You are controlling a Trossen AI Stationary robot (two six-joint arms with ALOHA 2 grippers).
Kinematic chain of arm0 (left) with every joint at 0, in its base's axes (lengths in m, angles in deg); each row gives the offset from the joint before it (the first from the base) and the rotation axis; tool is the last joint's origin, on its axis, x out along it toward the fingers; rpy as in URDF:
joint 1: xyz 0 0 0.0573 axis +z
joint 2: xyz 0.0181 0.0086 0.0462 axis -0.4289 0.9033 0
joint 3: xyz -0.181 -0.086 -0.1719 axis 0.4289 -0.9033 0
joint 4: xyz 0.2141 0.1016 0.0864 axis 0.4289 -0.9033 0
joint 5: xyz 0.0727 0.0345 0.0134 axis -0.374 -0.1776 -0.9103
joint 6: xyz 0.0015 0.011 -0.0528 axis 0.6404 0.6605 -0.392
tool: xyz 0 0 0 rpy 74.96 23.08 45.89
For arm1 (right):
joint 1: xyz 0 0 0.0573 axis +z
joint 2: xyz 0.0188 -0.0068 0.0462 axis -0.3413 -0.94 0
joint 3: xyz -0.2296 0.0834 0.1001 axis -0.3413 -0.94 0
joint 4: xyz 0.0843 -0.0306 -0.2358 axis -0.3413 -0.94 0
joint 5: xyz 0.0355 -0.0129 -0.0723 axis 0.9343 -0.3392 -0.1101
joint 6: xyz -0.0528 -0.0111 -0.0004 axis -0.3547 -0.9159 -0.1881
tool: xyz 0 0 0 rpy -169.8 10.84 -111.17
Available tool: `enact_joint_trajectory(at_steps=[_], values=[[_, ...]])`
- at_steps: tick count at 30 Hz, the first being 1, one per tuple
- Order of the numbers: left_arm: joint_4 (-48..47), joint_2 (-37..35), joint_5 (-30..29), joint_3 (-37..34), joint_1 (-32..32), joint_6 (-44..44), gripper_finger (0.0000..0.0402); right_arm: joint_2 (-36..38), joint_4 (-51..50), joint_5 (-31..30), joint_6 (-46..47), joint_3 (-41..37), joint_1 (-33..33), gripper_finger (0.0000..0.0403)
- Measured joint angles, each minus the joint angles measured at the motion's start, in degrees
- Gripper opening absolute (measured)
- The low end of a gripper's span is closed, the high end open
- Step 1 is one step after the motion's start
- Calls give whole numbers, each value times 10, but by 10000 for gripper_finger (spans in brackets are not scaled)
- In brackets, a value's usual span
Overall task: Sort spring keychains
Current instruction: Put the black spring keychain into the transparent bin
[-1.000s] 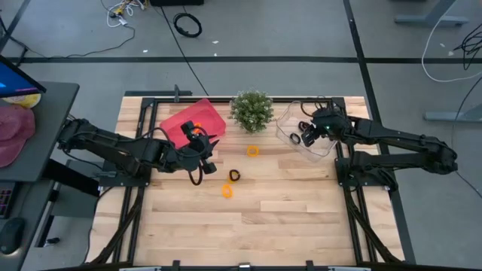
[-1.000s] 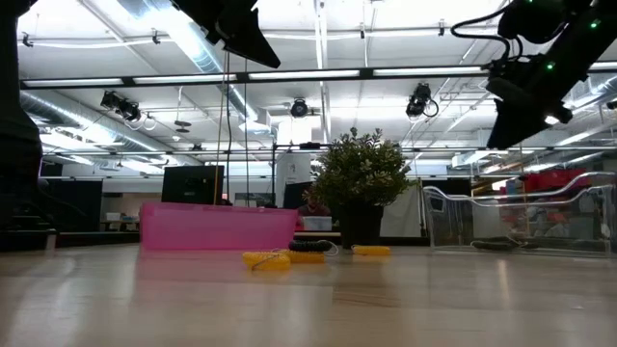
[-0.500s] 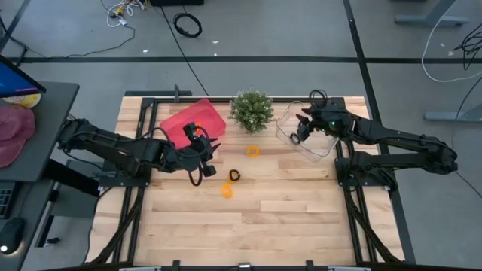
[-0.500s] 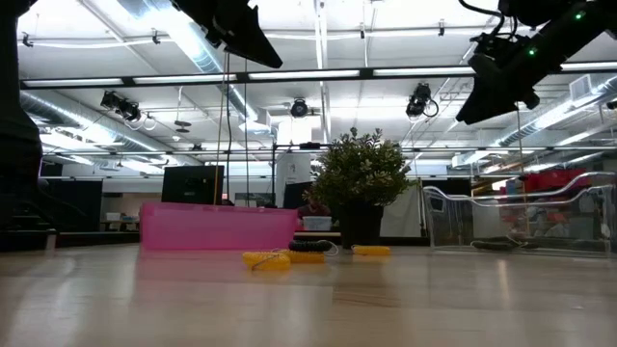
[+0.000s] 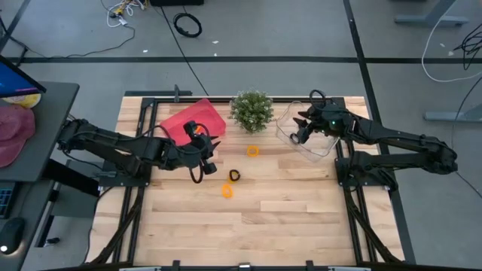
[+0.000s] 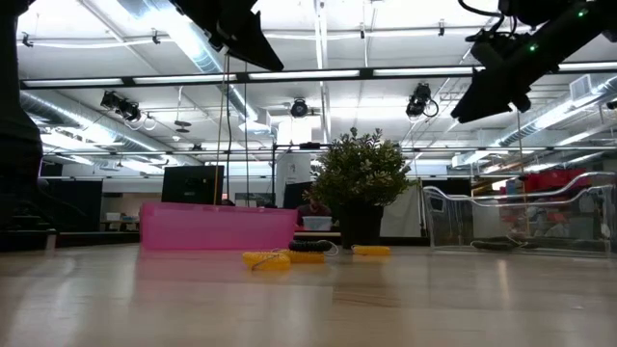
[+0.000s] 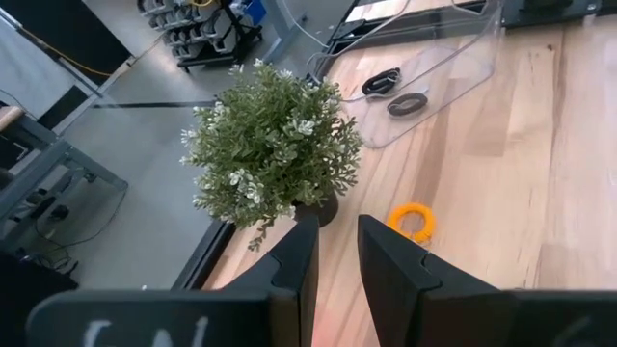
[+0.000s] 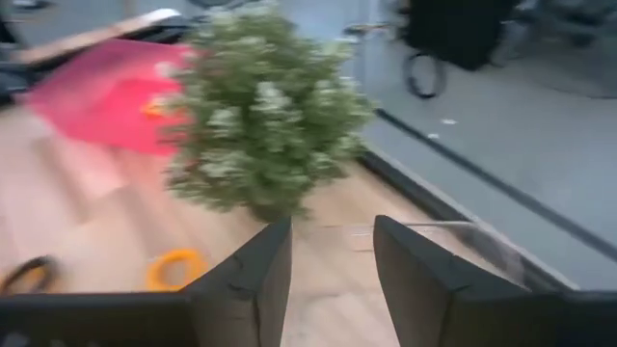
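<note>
Four spring keychains lie on the wood: an orange one (image 5: 252,150) near the potted plant (image 5: 251,111), a black one (image 5: 234,175) resting on a second orange one (image 5: 227,190), and a third orange one. Two black ones (image 7: 382,82) lie in the clear tray (image 5: 320,150). An orange one (image 8: 154,108) lies in the red tray (image 5: 184,119). My left gripper (image 5: 207,144) hangs high over the red tray's near right corner, open with nothing between its fingers (image 7: 335,260). My right gripper (image 5: 300,134) hangs open and empty over the clear tray's left part, aimed toward the plant (image 8: 331,280).
The plant stands between the two trays at the table's far edge. Bare wood stretches from the loose keychains to the near edge (image 5: 248,241). A desk with a red cap (image 5: 11,132) stands off the table's left side.
My right gripper has risen a little over the clear tray and tipped up from a steep downward slant to a shallower one, its fingers now aimed toward the plant. The keychains lie where they were.
</note>
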Motion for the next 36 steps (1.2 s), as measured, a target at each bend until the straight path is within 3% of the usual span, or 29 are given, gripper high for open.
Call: enact_joint_trajectory(at_steps=[7, 16, 21, 31, 36], values=[[181, -38, 98, -92, 42, 73, 80, 0, 51, 80, -30, 0, 2, 153], [227, -173, 191, -196, 98, 80, 80, 0, 101, 124, -73, 0, 20, 153], [328, -242, 239, -270, 121, 92, 80, 0, 127, 129, -94, 0, 37, 153], [351, -299, 328, -328, 188, 95, 80, 4, 153, 141, -129, 0, 71, 153], [351, -308, 358, -345, 220, 94, 80, 48, 178, 181, -127, -29, 95, 153]])
